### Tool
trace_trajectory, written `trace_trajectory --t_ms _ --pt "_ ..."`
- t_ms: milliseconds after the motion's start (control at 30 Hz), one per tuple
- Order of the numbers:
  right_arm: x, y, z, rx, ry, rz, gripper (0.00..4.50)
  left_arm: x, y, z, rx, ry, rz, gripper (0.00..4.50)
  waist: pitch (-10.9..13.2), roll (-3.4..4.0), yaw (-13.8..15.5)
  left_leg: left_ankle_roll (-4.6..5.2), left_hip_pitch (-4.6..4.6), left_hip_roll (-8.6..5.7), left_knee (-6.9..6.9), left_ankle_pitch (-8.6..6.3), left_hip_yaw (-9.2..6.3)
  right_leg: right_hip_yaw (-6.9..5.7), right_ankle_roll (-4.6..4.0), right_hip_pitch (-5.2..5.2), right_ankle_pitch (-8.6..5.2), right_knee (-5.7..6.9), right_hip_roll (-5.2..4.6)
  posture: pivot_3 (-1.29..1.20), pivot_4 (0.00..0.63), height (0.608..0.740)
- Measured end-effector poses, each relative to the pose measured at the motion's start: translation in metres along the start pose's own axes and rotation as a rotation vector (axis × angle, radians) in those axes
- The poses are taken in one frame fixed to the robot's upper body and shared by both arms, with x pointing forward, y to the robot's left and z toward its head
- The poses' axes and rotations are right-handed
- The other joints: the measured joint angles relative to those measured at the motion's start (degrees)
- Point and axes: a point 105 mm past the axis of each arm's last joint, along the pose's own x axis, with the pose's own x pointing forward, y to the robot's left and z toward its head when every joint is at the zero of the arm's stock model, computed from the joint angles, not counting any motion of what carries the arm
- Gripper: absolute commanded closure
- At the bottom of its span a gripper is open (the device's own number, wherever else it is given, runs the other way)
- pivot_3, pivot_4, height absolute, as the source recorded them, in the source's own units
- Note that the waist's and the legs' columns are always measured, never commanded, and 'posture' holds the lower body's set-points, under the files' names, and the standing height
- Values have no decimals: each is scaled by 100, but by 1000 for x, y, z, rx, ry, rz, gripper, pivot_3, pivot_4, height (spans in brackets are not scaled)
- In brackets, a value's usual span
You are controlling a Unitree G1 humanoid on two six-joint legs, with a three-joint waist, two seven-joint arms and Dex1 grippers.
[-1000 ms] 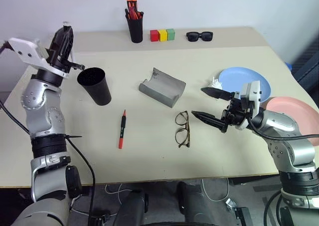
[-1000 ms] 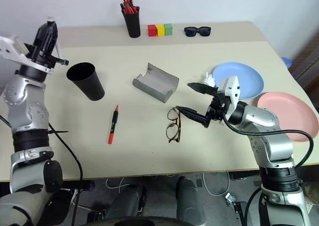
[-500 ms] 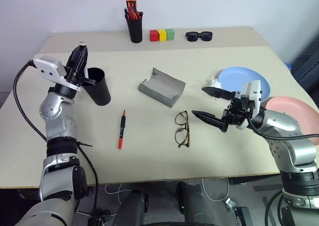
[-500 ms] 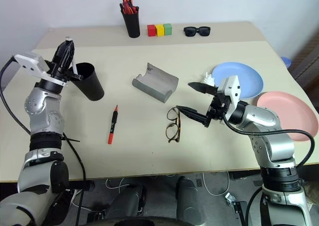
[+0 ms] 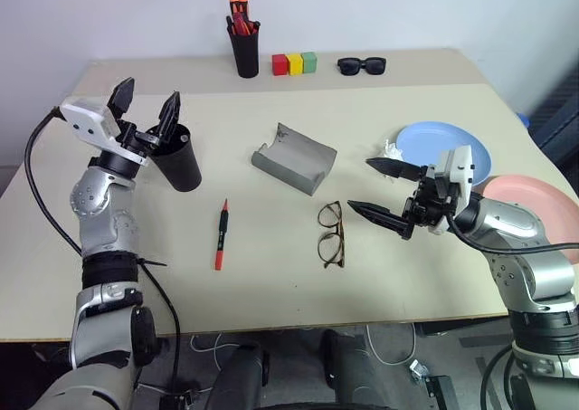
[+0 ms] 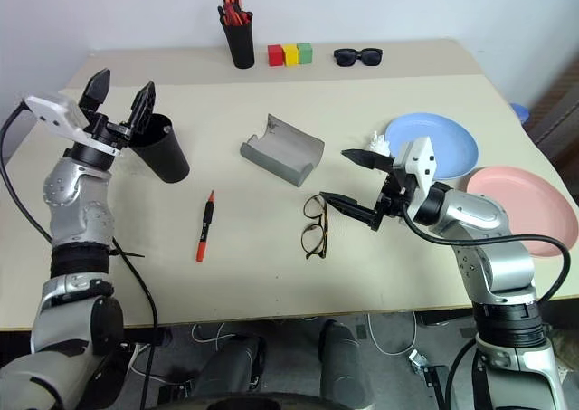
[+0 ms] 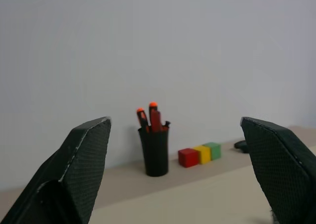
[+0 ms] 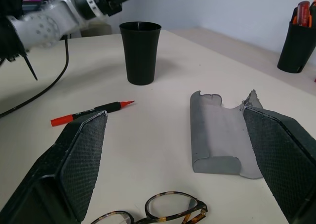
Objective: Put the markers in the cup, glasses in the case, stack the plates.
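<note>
Left end effector [image 5: 145, 109]: we see it released, fingers spread wide, at the left of the head view, raised just above the rim of the cup, holding nothing.
Right end effector [image 5: 377, 188]: we see it released too, fingers apart and level, at right of centre, pointing toward the glasses and apart from them.
Cup [image 5: 175, 156]: upright on the surface at the left, just under the left end effector; we cannot tell what is inside.
Red marker [image 5: 221, 234]: we see it flat on the surface below the cup, lengthwise toward the lower edge of the frame.
Glasses [image 5: 332, 233]: we find them lying folded at centre, just left of the right fingertips.
Case [image 5: 294, 157]: open, above the glasses, near mid-frame.
Blue plate [image 5: 434, 147]: on the surface at right.
Pink plate [image 5: 534, 206]: beside the blue one, at the right edge, not stacked.
Pen pot [image 5: 244, 48]: top centre.
Coloured blocks [image 5: 295, 63]: beside the pot.
Sunglasses [image 5: 362, 64]: right of the blocks.
</note>
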Motion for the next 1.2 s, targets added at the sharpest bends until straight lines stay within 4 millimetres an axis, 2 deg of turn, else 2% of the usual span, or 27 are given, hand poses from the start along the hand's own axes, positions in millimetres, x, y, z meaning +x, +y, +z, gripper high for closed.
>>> trace_trajectory --t_ms 167,200,267,433,567,667,800,933,1200 --pt "-1 0 -1 -5 3 8 0 -2 -68 23 -111 149 -218 60 1 0 14 2 4 1 0 -1 -2 0 0 1 -1 6 1 0 150 740" --pt "-2 0 -1 -7 4 15 0 -3 -75 26 -120 177 -232 60 1 0 12 2 6 1 0 -1 -2 0 0 2 -1 6 3 0 150 740" --pt "-7 -2 -4 -7 29 28 0 -17 -84 19 -129 340 -245 60 0 4 -12 3 10 2 0 -1 -1 1 1 4 -4 7 3 0 150 740" --pt "-16 -8 -9 4 59 22 0 -54 -84 -24 -197 691 -86 60 3 5 -12 3 9 4 0 -2 -4 1 0 4 -4 8 9 0 150 740" --pt "-14 -7 -9 3 53 29 0 -63 -82 -42 -206 793 46 60 2 3 23 2 8 2 2 -1 -4 1 0 6 -3 6 8 0 150 740" --pt "-11 -4 -11 2 49 37 0 -67 -92 -58 -217 889 76 60 3 2 28 1 7 1 3 0 -4 1 0 6 -3 5 7 0 150 740" --pt "-11 -5 -11 -2 45 36 0 -64 -98 -67 -232 977 116 60 2 4 20 1 8 1 2 0 -5 1 0 6 -3 5 8 0 150 740" --pt "-11 -5 -11 -8 45 31 0 -72 -107 -83 -259 1112 135 60 2 3 11 1 8 1 2 0 -5 1 -1 6 -3 5 9 0 150 740" --pt "-15 -3 -19 9 63 8 0 -73 -99 -89 -285 1202 194 60 2 3 18 -2 7 0 2 1 -4 1 0 6 -3 4 7 0 150 740"
